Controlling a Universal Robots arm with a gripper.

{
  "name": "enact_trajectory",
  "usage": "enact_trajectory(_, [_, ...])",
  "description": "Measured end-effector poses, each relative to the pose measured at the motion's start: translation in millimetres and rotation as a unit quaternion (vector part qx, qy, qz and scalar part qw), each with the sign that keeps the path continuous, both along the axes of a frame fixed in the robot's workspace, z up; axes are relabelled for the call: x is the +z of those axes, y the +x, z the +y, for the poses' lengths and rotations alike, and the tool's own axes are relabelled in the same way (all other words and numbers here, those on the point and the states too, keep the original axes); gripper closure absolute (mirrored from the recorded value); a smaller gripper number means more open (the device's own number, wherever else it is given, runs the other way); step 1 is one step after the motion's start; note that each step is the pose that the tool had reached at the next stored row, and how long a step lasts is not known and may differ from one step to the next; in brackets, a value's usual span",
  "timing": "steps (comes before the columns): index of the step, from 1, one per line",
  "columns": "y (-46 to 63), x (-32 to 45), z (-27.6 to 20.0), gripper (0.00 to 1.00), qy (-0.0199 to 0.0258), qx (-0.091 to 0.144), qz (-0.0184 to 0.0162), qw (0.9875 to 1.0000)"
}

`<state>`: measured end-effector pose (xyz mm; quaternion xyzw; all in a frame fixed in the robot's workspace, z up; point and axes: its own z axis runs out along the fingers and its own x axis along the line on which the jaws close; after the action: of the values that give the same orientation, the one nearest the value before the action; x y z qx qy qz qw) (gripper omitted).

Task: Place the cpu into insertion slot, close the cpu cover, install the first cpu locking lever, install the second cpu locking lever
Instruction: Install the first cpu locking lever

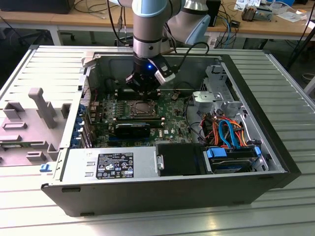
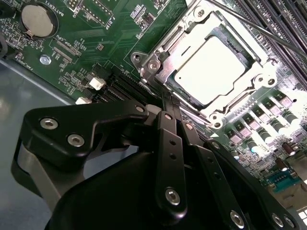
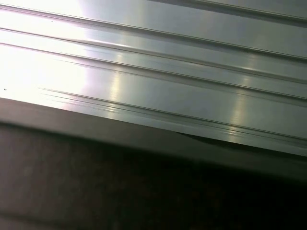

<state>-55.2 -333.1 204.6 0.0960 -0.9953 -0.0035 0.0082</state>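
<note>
cpu (image 2: pixel 211 72) in insertion slot (image 2: pixel 153 64), slot on circuit board (image 2: pixel 110 33), board inside computer case (image 1: pixel 172 196), gripper (image 1: pixel 144 93) over the slot's edge

Grey-blue arm (image 1: pixel 147 34), black screw-studded claw (image 2: pixel 168 103)

We show the ribbed metal table (image 1: pixel 280 78), which spans the exterior view. At frame centre an open computer case (image 1: pixel 147 196) rests on it. At the left edge lies a grey plastic fixture (image 1: pixel 29 123), and a small blue part (image 1: pixel 45 167) sits just beside the case's lower-left corner.

Green circuit board (image 2: pixel 120 28), pale silver cpu (image 2: pixel 211 72), silver cpu cover (image 2: pixel 182 36) — black end effector (image 2: pixel 168 101), blue and orange cables (image 1: pixel 229 132).
</note>
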Motion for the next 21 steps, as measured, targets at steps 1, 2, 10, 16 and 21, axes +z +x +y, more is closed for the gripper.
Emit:
enact_trajectory(1, [1.0,0.0,0.0,0.89,0.0000,0.000,0.0000,1.0000])
enact_trajectory(2, [2.1,0.0,0.0,0.89,0.0000,0.000,0.0000,1.0000])
enact_trajectory(10, [10.5,0.0,0.0,0.89,0.0000,0.000,0.0000,1.0000])
enact_trajectory(16, [10.9,0.0,-1.8,0.89,0.0000,0.000,0.0000,1.0000])
enact_trajectory(21, [10.9,0.0,-4.0,0.89,0.0000,0.000,0.0000,1.0000])
